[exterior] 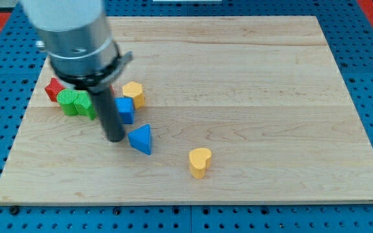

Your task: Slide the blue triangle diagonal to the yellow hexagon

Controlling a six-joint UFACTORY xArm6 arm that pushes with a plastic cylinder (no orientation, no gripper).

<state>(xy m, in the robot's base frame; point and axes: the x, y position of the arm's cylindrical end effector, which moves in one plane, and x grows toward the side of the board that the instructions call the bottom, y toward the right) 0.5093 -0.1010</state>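
Note:
The blue triangle [140, 139] lies on the wooden board [251, 97] left of centre. The yellow hexagon [134, 93] sits above it, toward the view's top. A blue block [125, 110] lies between them, just below and left of the hexagon. My tip [114, 138] is at the triangle's left side, very close to it or touching it. The rod partly hides the blue block's left side.
A yellow heart block [200, 162] lies to the lower right of the triangle. A green block [78, 103] and a red block [54, 88] sit at the left, partly under the arm's body [76, 39]. The board's left edge is near them.

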